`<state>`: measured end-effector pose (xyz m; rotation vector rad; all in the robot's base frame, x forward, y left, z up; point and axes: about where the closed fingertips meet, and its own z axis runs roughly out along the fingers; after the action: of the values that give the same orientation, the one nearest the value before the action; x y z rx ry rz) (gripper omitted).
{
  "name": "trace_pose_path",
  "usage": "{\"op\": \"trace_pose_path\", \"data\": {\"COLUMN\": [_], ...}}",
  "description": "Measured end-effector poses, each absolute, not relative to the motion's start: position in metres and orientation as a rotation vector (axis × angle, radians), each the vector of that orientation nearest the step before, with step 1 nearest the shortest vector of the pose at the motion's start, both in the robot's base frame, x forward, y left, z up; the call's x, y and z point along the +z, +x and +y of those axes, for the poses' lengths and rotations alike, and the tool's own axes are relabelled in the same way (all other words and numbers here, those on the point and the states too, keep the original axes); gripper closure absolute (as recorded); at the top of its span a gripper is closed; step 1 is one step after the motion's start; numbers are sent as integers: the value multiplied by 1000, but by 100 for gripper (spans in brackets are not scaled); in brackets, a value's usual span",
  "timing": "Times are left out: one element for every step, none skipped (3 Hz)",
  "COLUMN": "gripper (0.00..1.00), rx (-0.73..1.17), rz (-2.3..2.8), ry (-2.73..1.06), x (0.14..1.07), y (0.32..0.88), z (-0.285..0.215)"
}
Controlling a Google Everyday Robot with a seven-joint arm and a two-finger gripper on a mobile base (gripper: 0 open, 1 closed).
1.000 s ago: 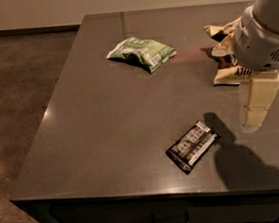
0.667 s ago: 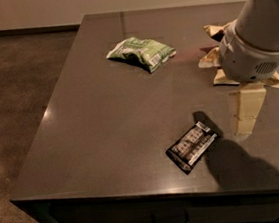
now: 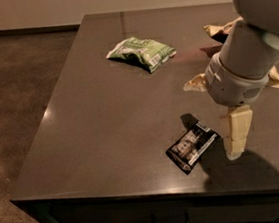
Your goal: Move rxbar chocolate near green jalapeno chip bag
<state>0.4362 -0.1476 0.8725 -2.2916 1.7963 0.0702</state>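
The rxbar chocolate [image 3: 192, 146], a small flat black wrapper with white lettering, lies near the table's front edge. My gripper [image 3: 237, 135] hangs low over the table just right of the bar, close to it and holding nothing that I can see. The green jalapeno chip bag [image 3: 142, 53], light green and white, lies far back and to the left of the bar, well apart from it. My arm's grey-white wrist [image 3: 240, 67] hangs above the gripper.
A tan chip bag [image 3: 219, 30] lies behind my arm at the right, mostly hidden; its edges show at the wrist's left [image 3: 195, 83] and right. The dark table [image 3: 96, 133] has its left and front edges in view, with brown floor [image 3: 11, 88] beyond.
My arm and gripper have moved left and down toward the rxbar, ending right beside it. The bar and the green bag have not moved.
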Motion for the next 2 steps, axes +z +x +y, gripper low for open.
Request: {"op": "trace_pose_path", "data": {"gripper": [0,0], "rx": [108,123], "rz": [1745,1709], "ry": [-2365,-2398], "x": [853,843], "y": [429,425], "z": [-142,-138]}}
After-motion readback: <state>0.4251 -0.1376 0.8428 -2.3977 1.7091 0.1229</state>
